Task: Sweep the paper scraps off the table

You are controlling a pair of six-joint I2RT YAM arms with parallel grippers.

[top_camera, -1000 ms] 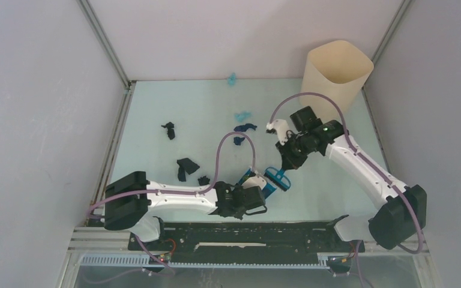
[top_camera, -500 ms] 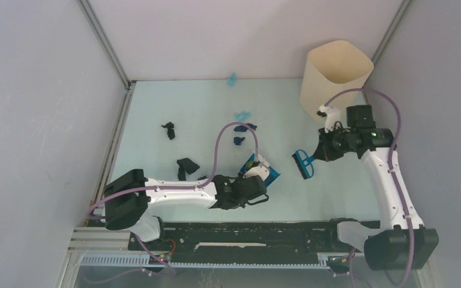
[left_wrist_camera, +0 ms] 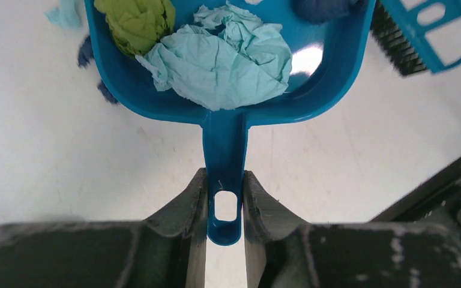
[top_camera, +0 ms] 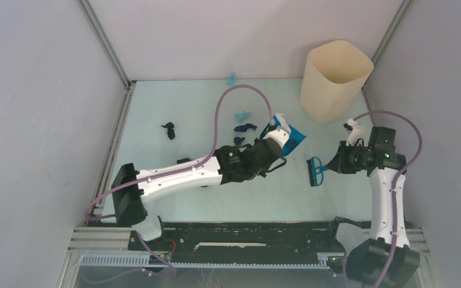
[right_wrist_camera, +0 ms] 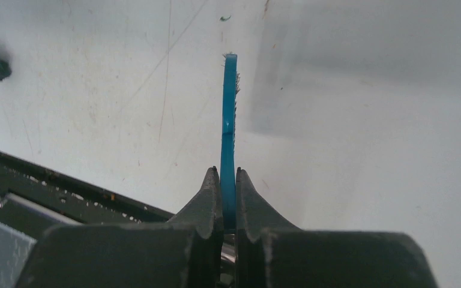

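Right claw [right_wrist_camera: 227,175]: clenched on the flat handle of the one brush [right_wrist_camera: 230,114], which runs straight out ahead of it.

Left claw [left_wrist_camera: 225,179]: clamped on the handle of the one dustpan [left_wrist_camera: 174,111]. The pan's long axis runs straight ahead of this claw, mouth away from it. In the pan we count four paper scraps [left_wrist_camera: 222,57]: one green, one light blue, and one navy and one white cut off by the frame edge. The brush sits ahead and to the right of this claw, near the pan's rim but apart from it.

On the table [top_camera: 174,102] we count five loose scraps. Two navy and one light blue lie just left of the pan, one black lies further left, and one light blue lies at the far edge. A sixth dark shape is half hidden by the left arm. The left arm is the nearer to all of them.

The one bin [top_camera: 336,84] stands beyond the left claw, roughly along the pan's axis. We judge that the next move turns on this line.
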